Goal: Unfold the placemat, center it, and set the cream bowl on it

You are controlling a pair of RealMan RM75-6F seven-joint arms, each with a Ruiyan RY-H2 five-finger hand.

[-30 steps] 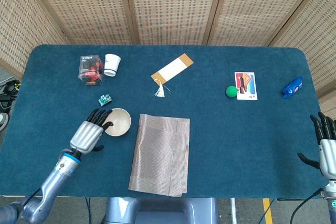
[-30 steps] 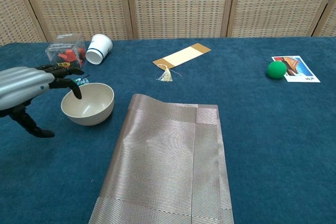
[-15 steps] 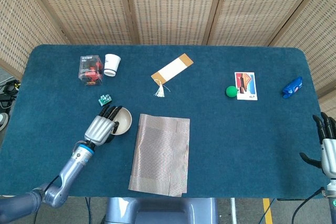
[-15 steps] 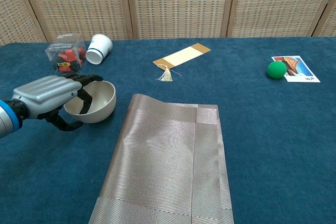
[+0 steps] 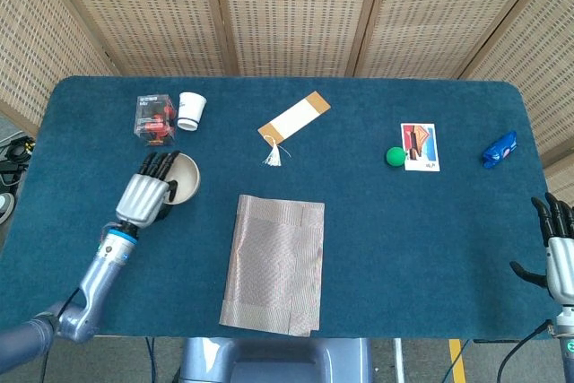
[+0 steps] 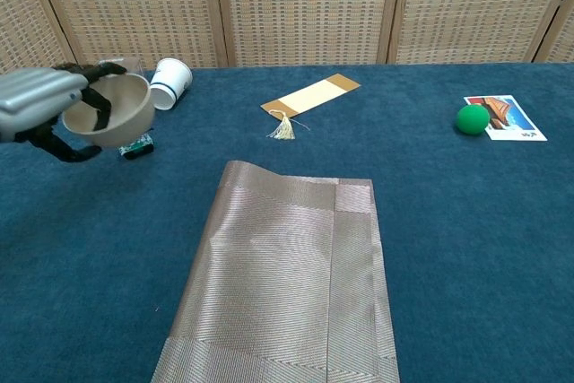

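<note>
Bowl in hand, placemat not fully unfolded.
Left hand grips the cream bowl left of the mat; right hand empty, fingers spread; unfolding should come next.

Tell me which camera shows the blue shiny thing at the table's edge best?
The head view. There the small blue crinkly packet lies in plain sight near the right edge of the blue table, beside the picture card. The chest view does not show it at all; its frame ends just past that card.
</note>
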